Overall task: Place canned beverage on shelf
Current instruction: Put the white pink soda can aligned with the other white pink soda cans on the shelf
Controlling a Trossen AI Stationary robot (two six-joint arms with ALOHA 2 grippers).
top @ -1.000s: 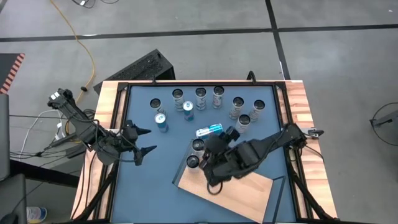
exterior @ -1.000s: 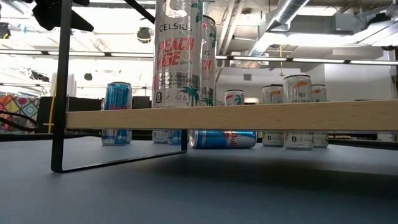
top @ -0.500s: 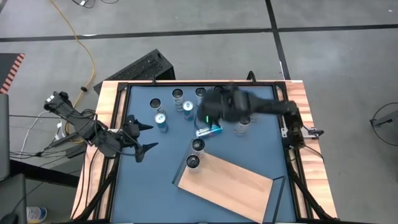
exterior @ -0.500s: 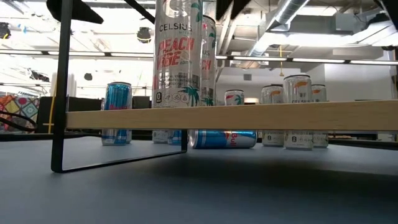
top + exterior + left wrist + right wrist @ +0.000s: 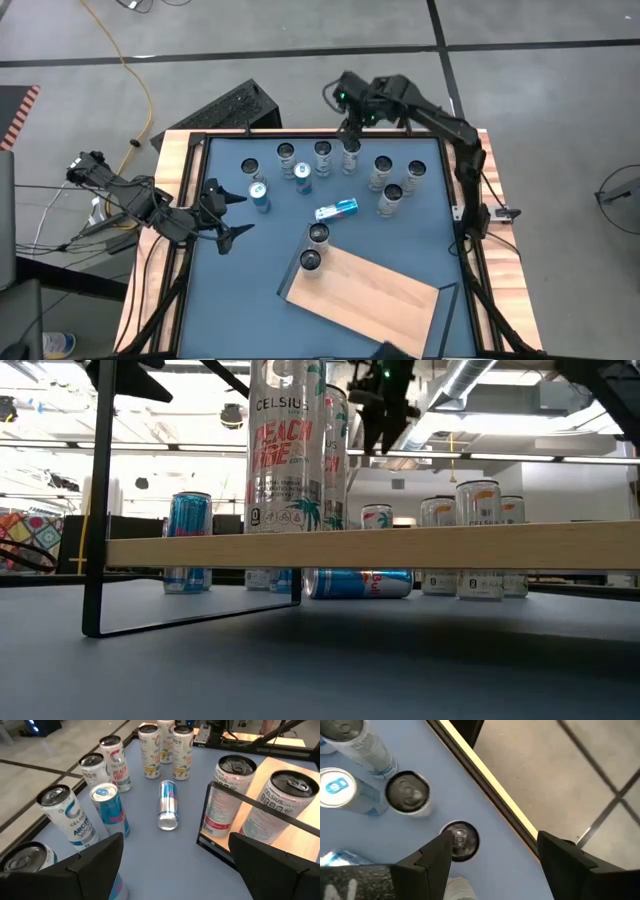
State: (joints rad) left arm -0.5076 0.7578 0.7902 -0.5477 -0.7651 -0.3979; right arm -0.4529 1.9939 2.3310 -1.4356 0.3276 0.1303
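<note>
While two tall cans [image 5: 314,247] stand on its far corner, the shelf [image 5: 375,295] sits askew on the near part of the blue table [image 5: 240,290], a light-wood board with a dark frame; seen in the low view, its edge [image 5: 400,546] runs level above the tabletop on a thin black leg [image 5: 95,540], with the cans rising above it. Just beyond that corner a blue can [image 5: 336,209] lies on its side on the table. Farther back, upright cans stand loosely grouped: two blue-topped ones [image 5: 260,195] toward the left, a row of three [image 5: 322,153] along the far edge, and three more [image 5: 392,180] toward the right. The right claw [image 5: 352,112] hangs high above the table's far edge, over the last can [image 5: 351,152] of that row, its fingers [image 5: 565,857] spread partway with nothing between them; its wrist view looks straight down on can tops [image 5: 460,840] and the table's wooden rim [image 5: 485,777]. The left claw [image 5: 222,213] hovers over the table's left side, well apart from the shelf, its fingers [image 5: 95,857] spread wide and empty, pointing toward the cans.
</note>
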